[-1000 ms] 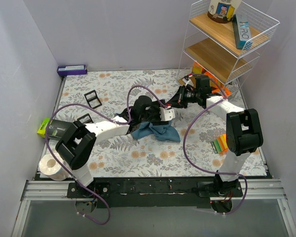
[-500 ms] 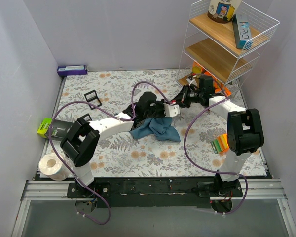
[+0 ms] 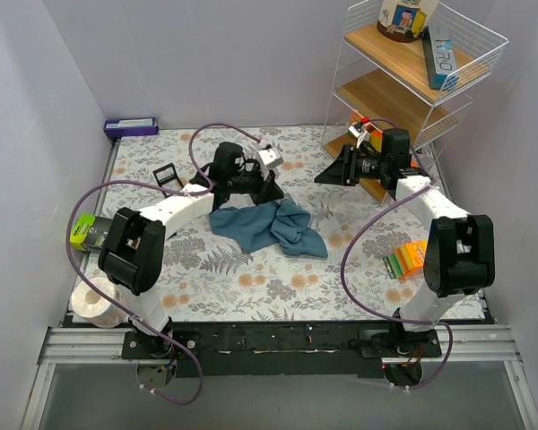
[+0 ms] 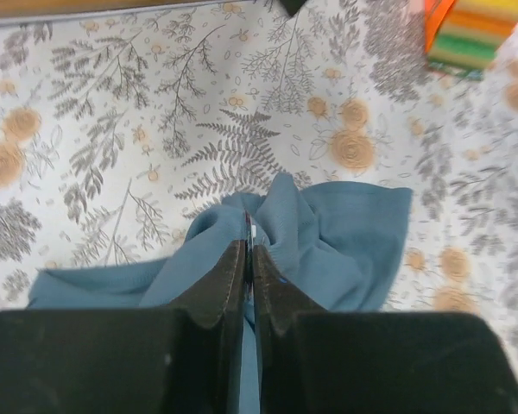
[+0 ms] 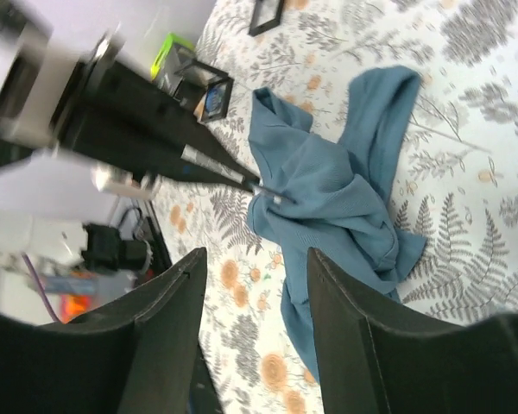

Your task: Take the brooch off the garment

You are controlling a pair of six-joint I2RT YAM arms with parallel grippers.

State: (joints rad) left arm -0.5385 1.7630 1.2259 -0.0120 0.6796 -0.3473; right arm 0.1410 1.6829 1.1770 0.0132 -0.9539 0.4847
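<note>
Left gripper (image 4: 249, 246) closed, tips above the garment (image 4: 345, 233); right gripper (image 5: 255, 259) partly open, empty.

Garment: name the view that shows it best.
Top external: the whole crumpled garment lies in view, the left gripper at its far edge. Left wrist shows much of it below the shut fingers; right wrist shows it obliquely, partly behind its own fingers.

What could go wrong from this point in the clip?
The left pincer is shut on a raised fold of the garment; pulling up may drag the whole shirt along. The right pincer is open and clear of the cloth, so nothing holds it down.
</note>
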